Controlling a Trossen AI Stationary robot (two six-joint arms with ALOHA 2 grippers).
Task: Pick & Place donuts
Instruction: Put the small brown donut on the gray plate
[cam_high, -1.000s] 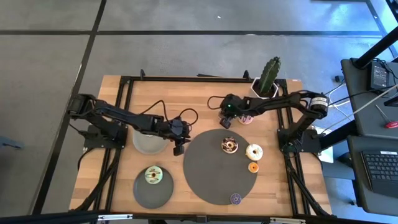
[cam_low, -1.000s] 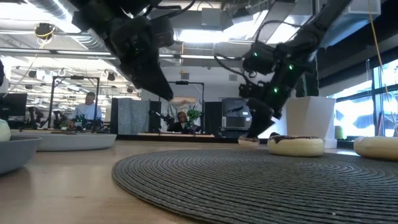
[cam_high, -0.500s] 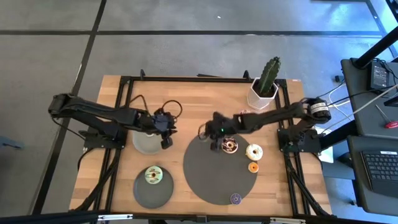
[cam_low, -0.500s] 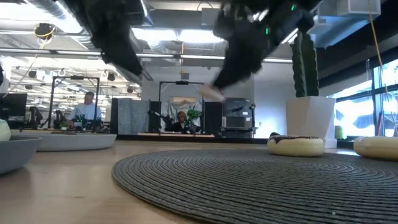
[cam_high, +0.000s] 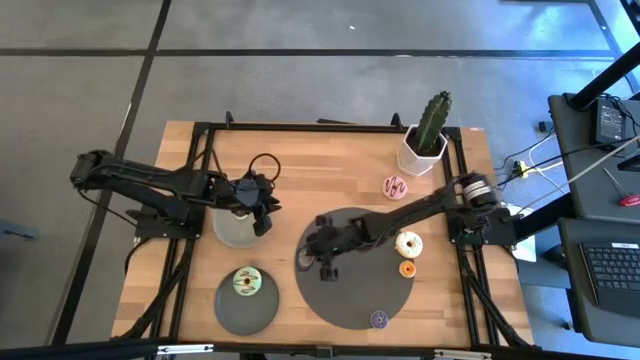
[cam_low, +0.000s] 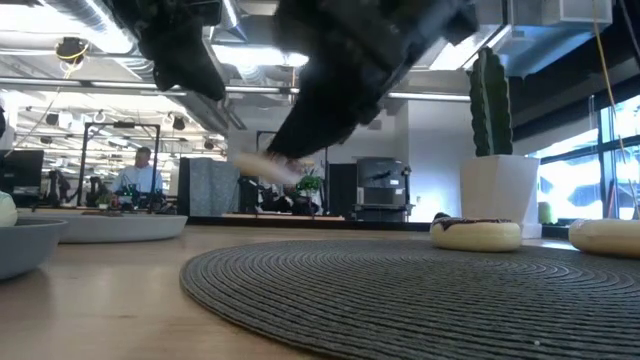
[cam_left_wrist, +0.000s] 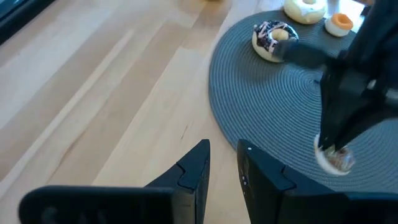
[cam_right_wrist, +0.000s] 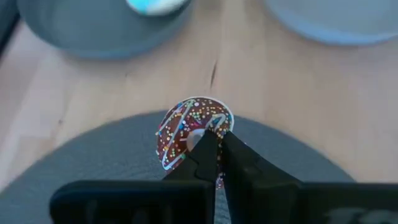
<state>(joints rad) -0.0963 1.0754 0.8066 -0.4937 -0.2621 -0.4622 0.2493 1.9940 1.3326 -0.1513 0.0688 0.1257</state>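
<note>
My right gripper (cam_high: 325, 266) reaches over the left part of the dark round mat (cam_high: 350, 300), shut on a brown sprinkled donut (cam_right_wrist: 194, 132), which the low view shows in the air (cam_low: 265, 168). My left gripper (cam_high: 262, 222) hovers over the wood beside the pale grey plate (cam_high: 230, 232), slightly open and empty (cam_left_wrist: 224, 146). A pale green donut (cam_high: 246, 282) lies on the dark plate (cam_high: 245, 310). White (cam_high: 408, 243), orange (cam_high: 407, 268) and purple (cam_high: 379, 319) donuts lie on the mat. A chocolate-iced one (cam_left_wrist: 273, 37) also lies there. The pink-striped donut (cam_high: 395, 185) rests on the wood. My right gripper pinches the brown donut's ring wall (cam_right_wrist: 217, 121), one finger (cam_right_wrist: 202, 146) at the hole and the other outside the rim. The fingers slant down from the table's right. The donut is lifted clear of the mat and tilted at the fingertips.
A potted cactus (cam_high: 428, 135) stands at the far right corner. The black frame rails (cam_high: 205, 170) run along both sides of the table. Bare wood (cam_high: 310, 170) lies between the plates and the far edge.
My right gripper has risen from beside the pink-striped donut, carrying the brown donut, and has swept across the mat toward the near-left. My left gripper has drawn back from the mat's edge toward the table's left, over the wood beside the pale plate.
</note>
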